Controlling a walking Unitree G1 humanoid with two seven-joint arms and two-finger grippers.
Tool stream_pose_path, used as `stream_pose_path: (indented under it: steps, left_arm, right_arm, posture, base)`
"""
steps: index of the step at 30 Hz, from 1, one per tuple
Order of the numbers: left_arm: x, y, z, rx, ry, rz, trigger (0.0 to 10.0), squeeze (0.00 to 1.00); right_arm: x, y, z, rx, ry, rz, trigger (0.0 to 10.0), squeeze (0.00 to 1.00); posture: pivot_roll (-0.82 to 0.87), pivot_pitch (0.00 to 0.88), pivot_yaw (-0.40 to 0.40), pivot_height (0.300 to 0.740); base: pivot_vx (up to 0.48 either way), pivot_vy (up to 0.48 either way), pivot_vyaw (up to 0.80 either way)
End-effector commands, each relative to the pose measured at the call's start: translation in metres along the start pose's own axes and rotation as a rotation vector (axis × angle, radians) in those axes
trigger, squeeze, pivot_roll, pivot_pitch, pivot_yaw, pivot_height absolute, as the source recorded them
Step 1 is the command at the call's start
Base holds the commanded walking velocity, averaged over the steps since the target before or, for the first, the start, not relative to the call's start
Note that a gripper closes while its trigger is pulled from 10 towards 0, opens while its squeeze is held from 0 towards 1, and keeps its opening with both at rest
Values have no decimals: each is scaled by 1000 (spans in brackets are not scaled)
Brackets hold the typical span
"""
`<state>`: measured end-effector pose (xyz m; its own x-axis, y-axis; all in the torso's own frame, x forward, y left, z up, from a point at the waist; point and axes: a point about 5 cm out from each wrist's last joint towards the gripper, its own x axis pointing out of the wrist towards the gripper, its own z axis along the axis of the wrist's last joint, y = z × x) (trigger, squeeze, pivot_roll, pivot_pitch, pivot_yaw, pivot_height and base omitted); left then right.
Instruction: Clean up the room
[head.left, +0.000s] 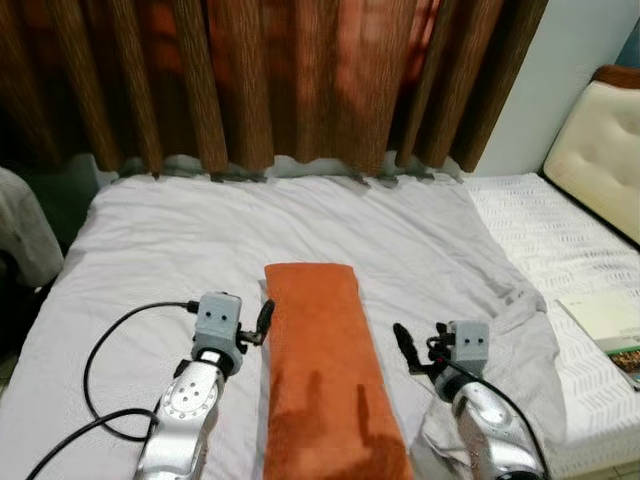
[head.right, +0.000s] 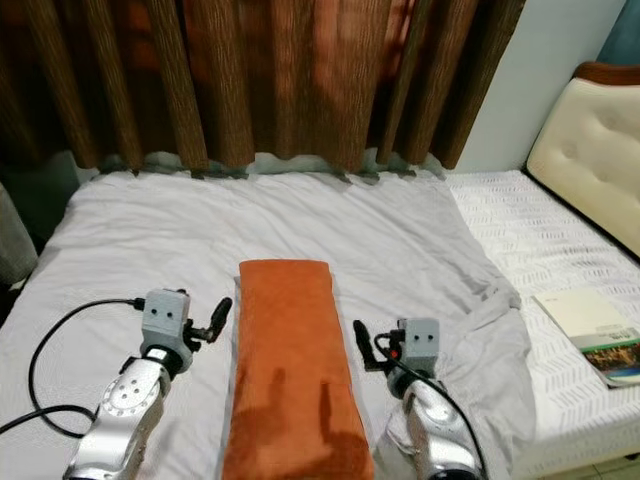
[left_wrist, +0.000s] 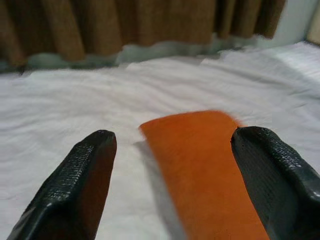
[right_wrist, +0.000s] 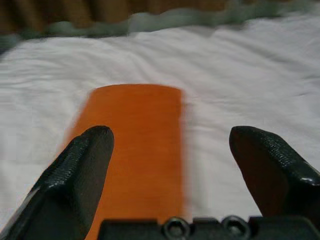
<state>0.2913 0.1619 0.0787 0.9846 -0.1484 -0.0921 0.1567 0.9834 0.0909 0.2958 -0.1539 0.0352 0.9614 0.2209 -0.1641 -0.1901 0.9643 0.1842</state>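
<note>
orange folded towel (head.left: 325, 370) lies lengthwise on the grey sheet (head.left: 180, 240) of the bed, near edge to middle. left gripper (head.left: 263, 322) and right gripper (head.left: 403, 347) flank it, fingers spread wide, holding nothing, apparently placed to take its long sides. brown curtains (head.left: 280, 80) hang at the far side; a book (head.left: 605, 318) lies to the right. nothing blocks the approach.

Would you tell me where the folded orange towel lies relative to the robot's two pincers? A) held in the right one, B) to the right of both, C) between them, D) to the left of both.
C: the orange towel lies flat on the grey sheet, with the left pincer beside one long edge and the right pincer beside the other, both open and holding nothing.
</note>
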Motion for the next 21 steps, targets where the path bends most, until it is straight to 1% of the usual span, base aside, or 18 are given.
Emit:
stream_pose_path:
  steps: [1, 5, 7, 10, 13, 15, 17, 20, 21]
  left_arm:
    - [1, -3, 1, 7, -3, -7, 10000, 0]
    - [1, -3, 0, 0, 3, 2, 10000, 0]
    - [1, -3, -2, -25, 18, 10, 10000, 0]
    - [1, -3, -3, -27, 21, 11, 10000, 0]
    - [1, -3, -3, -28, 25, 17, 10000, 0]
    - [1, -2, -4, -30, 28, 23, 10000, 0]
    - [-1, -2, -5, -52, 33, 25, 10000, 0]
    - [-2, -3, -6, -50, 36, 25, 10000, 0]
    - [-2, -3, -6, -33, 34, 29, 10000, 0]
  right_arm:
    - [-2, -8, 2, -16, -1, -18, 10000, 0]
    - [-2, -9, 2, -17, 4, -16, 10000, 0]
    - [-1, -8, 1, -17, 17, -5, 10000, 0]
    - [0, -8, 1, -17, 21, -2, 10000, 0]
    - [1, -7, 2, -19, 22, -1, 10000, 0]
    - [2, -7, 2, -21, 24, 1, 10000, 0]
    - [2, -8, 3, -26, 30, 7, 10000, 0]
    - [2, -9, 3, -28, 32, 9, 10000, 0]
    - [1, -9, 2, -28, 33, 9, 10000, 0]
  posture:
    - [100, 0, -91, 740]
    - [98, 0, -92, 740]
    - [98, 0, -92, 740]
    - [98, 0, -92, 740]
    - [97, 0, -92, 740]
    - [98, 0, -94, 740]
    - [99, 0, -97, 740]
    - [100, 0, -98, 740]
    - [100, 0, -99, 740]
  base:
    - [431, 0, 0]
    - [428, 0, 0]
    - [444, 0, 0]
    - [461, 0, 0]
    - [277, 0, 0]
    - [0, 0, 0]
    - [0, 0, 0]
    - [0, 0, 0]
    - [0, 0, 0]
